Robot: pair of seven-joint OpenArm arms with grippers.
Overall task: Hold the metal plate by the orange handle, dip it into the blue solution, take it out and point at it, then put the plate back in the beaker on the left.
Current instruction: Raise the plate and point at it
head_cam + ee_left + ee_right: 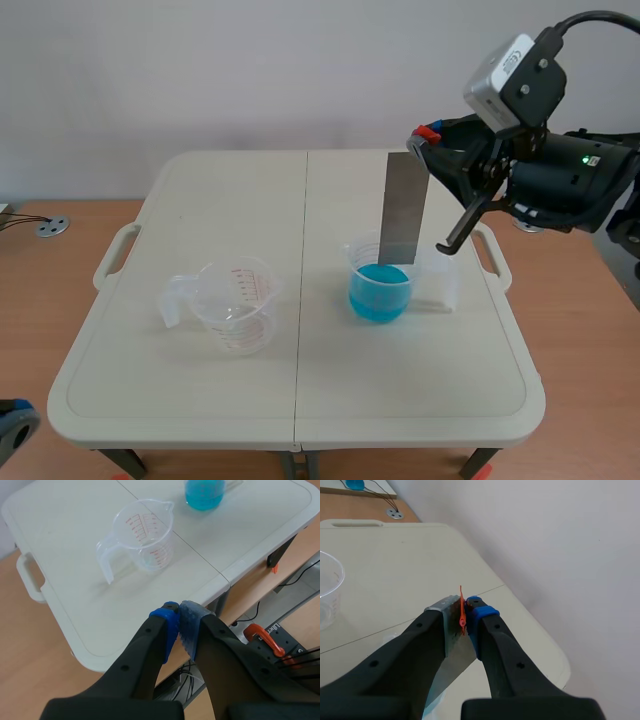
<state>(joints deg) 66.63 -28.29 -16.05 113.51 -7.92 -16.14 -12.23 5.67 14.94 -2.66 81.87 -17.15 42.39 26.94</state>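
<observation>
The metal plate (403, 208) was held upright above the beaker of blue liquid (380, 287), its lower edge inside the beaker's rim at about the liquid's surface; whether it was wetted could not be told. The plate's top, with the orange handle (462, 611), was clamped between the fingers of the right gripper (425, 143), raised above and just behind the beaker. An empty clear measuring cup (237, 306) was set well to the left of the beaker on the pale folding table (200, 400), with nothing between them. The left gripper (180, 616) was kept far from the beaker, off the table's near left corner, its pads pressed together on nothing.
</observation>
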